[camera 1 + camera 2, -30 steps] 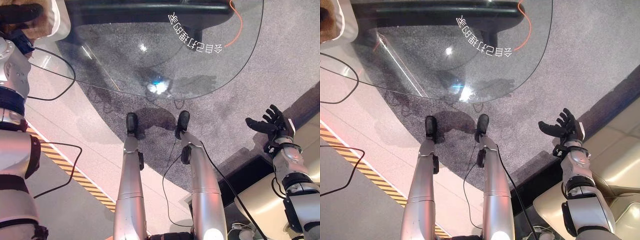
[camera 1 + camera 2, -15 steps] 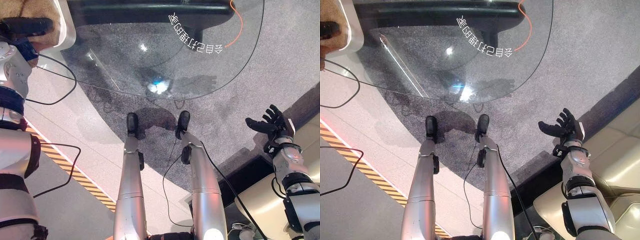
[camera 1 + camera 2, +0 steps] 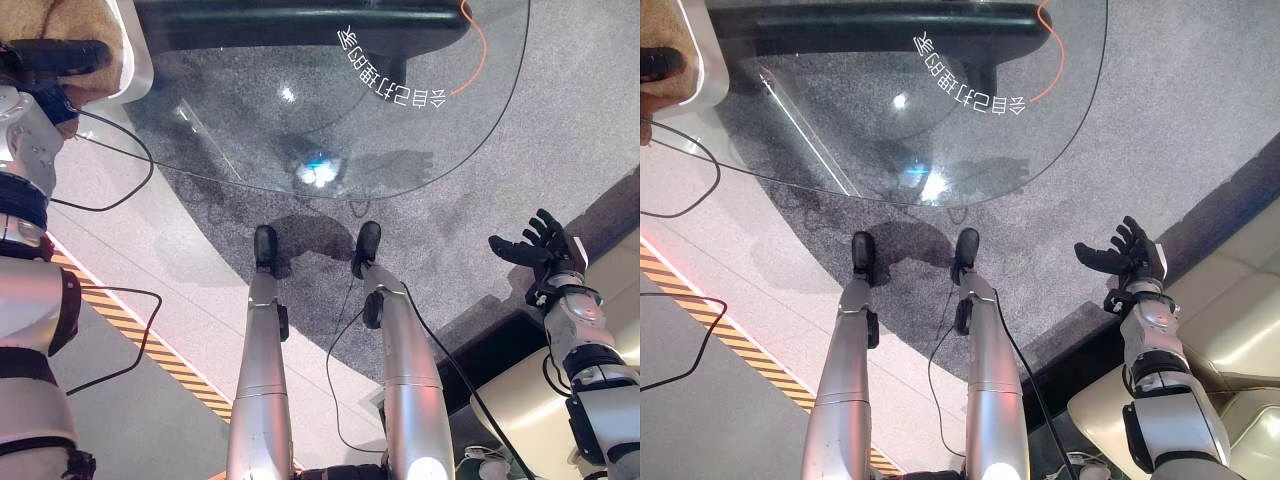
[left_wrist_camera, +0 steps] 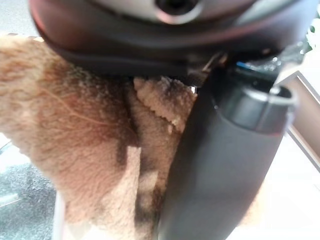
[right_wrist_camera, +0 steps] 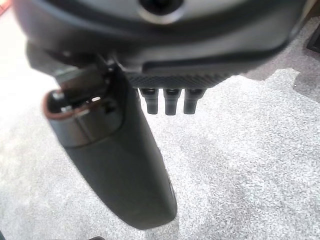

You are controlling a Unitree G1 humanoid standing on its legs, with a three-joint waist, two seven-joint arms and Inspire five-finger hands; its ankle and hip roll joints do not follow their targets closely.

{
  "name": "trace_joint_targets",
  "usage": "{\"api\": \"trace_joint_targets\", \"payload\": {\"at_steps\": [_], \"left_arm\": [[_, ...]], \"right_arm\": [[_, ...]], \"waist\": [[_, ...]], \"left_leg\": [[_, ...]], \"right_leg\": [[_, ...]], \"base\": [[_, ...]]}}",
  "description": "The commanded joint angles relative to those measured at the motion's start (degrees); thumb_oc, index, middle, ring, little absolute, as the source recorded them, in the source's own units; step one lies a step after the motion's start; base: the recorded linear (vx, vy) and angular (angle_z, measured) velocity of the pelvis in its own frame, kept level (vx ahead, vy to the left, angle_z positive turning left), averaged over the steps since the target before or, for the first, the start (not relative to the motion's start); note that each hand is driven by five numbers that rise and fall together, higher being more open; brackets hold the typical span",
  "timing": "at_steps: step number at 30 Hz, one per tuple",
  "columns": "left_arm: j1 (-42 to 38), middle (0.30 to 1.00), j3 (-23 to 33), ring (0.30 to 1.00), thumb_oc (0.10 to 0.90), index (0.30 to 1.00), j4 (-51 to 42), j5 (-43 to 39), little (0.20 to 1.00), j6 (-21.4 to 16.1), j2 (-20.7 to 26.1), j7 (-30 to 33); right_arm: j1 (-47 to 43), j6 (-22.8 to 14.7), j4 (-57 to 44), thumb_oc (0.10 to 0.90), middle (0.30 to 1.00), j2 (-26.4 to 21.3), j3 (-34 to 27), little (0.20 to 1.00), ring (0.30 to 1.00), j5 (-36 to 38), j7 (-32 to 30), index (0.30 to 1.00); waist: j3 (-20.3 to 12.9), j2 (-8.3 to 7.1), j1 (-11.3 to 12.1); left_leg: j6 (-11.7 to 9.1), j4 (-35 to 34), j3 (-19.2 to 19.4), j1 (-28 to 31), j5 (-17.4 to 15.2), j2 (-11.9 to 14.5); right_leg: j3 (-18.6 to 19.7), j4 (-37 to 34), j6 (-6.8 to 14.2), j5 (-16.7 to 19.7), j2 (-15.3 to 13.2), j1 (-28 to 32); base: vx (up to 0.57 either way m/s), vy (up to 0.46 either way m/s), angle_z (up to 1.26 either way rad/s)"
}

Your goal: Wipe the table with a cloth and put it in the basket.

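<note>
A brown fluffy cloth lies in the white-rimmed basket at the far left corner of the round glass table. My left hand is closed on the cloth with its fingers curled. In the left wrist view the cloth lies right under the palm, and the thumb stands out straight in front of it. My right hand hovers open, fingers spread, above the grey carpet to the right of the table, holding nothing.
An orange cable runs over the glass at the far right. A dark base shows under the table. A beige sofa stands at the lower right. Yellow-black floor tape crosses the lower left.
My left hand has slid a little nearer to me along with the cloth and the basket. The right hand has hardly moved.
</note>
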Motion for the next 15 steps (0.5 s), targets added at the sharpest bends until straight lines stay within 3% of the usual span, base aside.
{"api": "trace_joint_targets", "payload": {"at_steps": [1, 5, 6, 7, 15], "left_arm": [[-2.7, 0.300, 1.4, 0.300, 0.100, 0.300, 1.6, 0.3, 0.200, -1.8, 1.9, 0.7], [-2.9, 0.300, 1.1, 0.300, 0.100, 0.300, 1.6, -0.2, 0.200, -1.5, 1.8, 0.8], [-2.9, 0.458, 1.1, 0.458, 0.284, 0.458, 1.6, -0.4, 0.384, -1.2, 1.8, 1.0], [-2.9, 0.900, 1.2, 0.900, 0.800, 0.900, 1.6, -0.8, 0.900, -1.0, 1.7, 1.6], [-3.6, 0.900, 1.3, 0.900, 0.800, 0.900, 2.7, -0.8, 0.900, -1.8, 1.8, 2.2]], "right_arm": [[2.1, -1.3, 1.5, 0.800, 0.900, -4.7, -0.9, 0.900, 0.900, 2.1, -2.1, 0.900], [1.9, -1.2, 1.6, 0.800, 0.900, -4.9, -0.8, 0.900, 0.900, 2.0, -2.0, 0.900], [2.0, -1.4, 1.7, 0.800, 0.900, -4.8, -0.8, 0.900, 0.900, 2.0, -1.9, 0.900], [2.2, -1.3, 1.5, 0.800, 0.900, -4.8, -0.8, 0.900, 0.900, 2.0, -2.0, 0.900], [2.2, -1.7, 2.5, 0.800, 0.900, -4.8, -0.8, 0.900, 0.900, 2.5, -1.1, 0.900]], "waist": [[-1.4, 3.65, -0.9], [-1.4, 3.90, -0.9], [-1.4, 3.95, -0.9], [-1.4, 4.01, -0.9], [-1.4, 3.87, -0.9]], "left_leg": [[4.4, 1.8, 5.9, -0.5, 0.1, 0.9], [4.3, 1.8, 5.9, -0.6, 0.2, 0.9], [4.3, 1.8, 6.0, -0.5, 0.2, 0.9], [4.3, 1.8, 6.1, -0.5, 0.2, 0.9], [4.3, 1.4, 6.0, -0.3, 0.3, 1.0]], "right_leg": [[3.4, -2.3, 1.5, -0.5, 2.8, 4.3], [3.3, -2.2, 1.6, -0.5, 2.7, 4.1], [3.3, -2.2, 1.6, -0.6, 2.7, 4.1], [3.3, -2.1, 1.6, -0.6, 2.7, 4.1], [3.2, -2.6, 1.5, -0.5, 2.5, 4.4]], "base": [[0.00, 0.000, 0.00], [0.00, 0.000, 0.00], [0.00, 0.000, 0.00], [0.00, 0.000, 0.00], [0.00, 0.000, 0.00]]}}
